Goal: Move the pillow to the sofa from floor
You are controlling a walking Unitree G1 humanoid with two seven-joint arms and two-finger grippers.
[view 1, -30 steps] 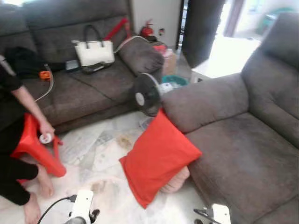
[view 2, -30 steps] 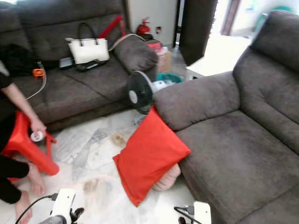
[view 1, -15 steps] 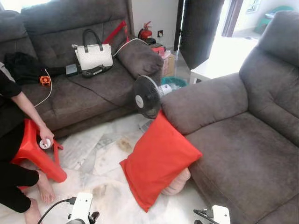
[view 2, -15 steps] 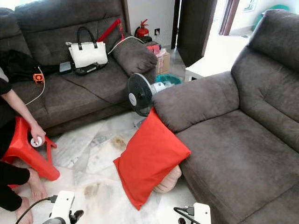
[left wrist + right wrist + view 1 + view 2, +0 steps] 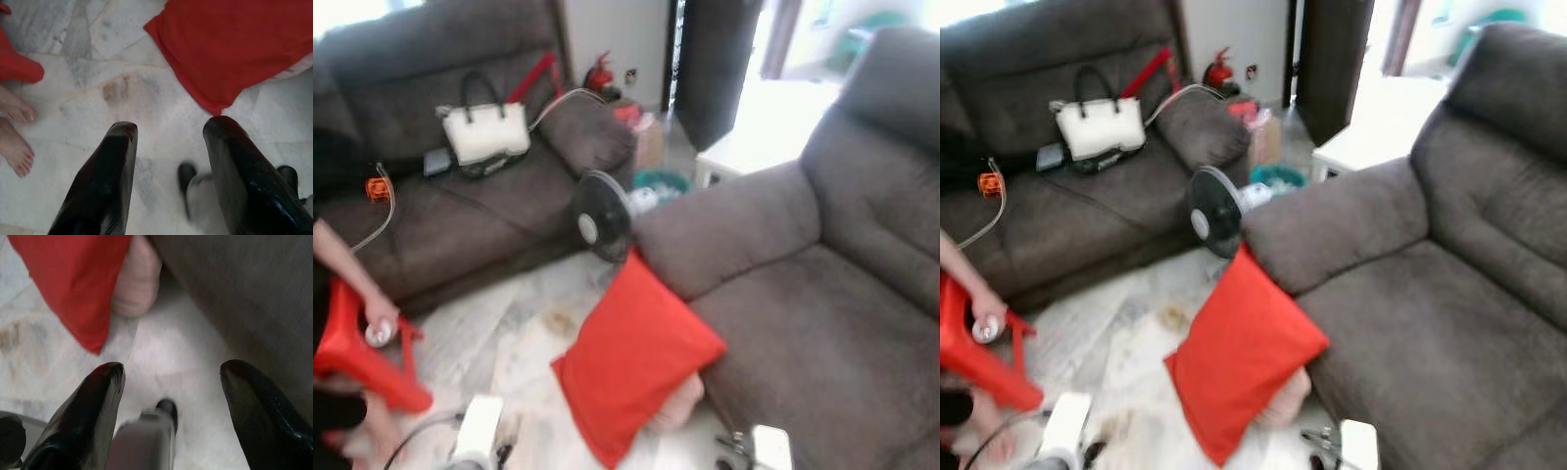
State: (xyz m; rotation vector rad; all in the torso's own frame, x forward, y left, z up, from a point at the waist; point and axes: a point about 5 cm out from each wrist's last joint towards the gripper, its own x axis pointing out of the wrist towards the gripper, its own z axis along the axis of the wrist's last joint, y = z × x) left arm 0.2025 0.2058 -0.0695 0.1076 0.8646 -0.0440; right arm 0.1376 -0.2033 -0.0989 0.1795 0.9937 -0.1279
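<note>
Here the red pillow (image 5: 636,357) stands tilted on the marble floor (image 5: 499,333), leaning with its upper corner against the arm of the grey sofa (image 5: 803,323). A pale pink cushion (image 5: 680,403) lies under the pillow, between it and the front of the sofa.

Both tools hang low above the floor, on the near side of the pillow from the sofa arm. In the left wrist view the left tool (image 5: 168,128) has its two black fingers spread wide apart, and nothing is between them; the lowest corner of the pillow (image 5: 230,54) is just beyond the fingertips, not touching them. In the right wrist view the right tool (image 5: 171,369) is also wide open and holds nothing; the pillow corner (image 5: 73,284) and the pink cushion (image 5: 137,284) are a little ahead of it, with the dark front of the sofa (image 5: 234,289) beside them.

A black fan (image 5: 602,215) stands on the floor just behind the sofa arm. Farther from the sofa arm, across the floor, a person's hand (image 5: 377,318) rests on a red stool (image 5: 357,352), and two bare feet (image 5: 14,132) are on the floor. A second grey couch (image 5: 460,196) beyond the fan carries a white handbag (image 5: 484,132).
</note>
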